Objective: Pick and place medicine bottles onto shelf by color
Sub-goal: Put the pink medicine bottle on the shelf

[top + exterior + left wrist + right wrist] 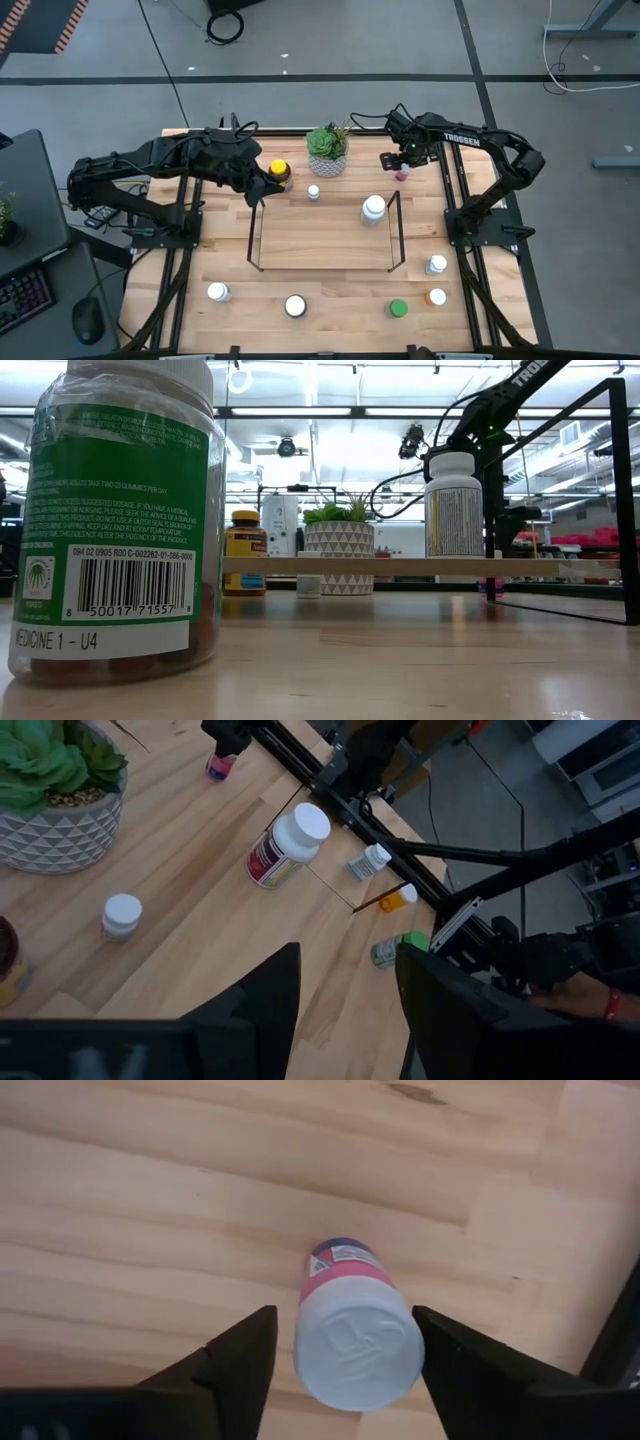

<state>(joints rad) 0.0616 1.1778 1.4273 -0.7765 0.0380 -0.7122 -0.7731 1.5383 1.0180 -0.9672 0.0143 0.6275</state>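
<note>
The wire shelf (258, 232) stands mid-table, with a large white bottle (373, 208) upright on its wooden floor. My right gripper (343, 1320) is open and points down over the pinkish white-capped bottle (352, 1335), which stands on the table at the far right (401, 175); one finger is on each side of the bottle. My left gripper (262, 187) is open and empty (345, 1010), high above the table. A small white bottle (313, 192) stands behind the shelf.
A potted plant (327, 150) stands at the far middle, between the two grippers. Near the front edge stand a white bottle, a clear white-capped one with a green label, a green-capped one (398, 308), an orange-capped one (436, 297) and another white one (436, 265).
</note>
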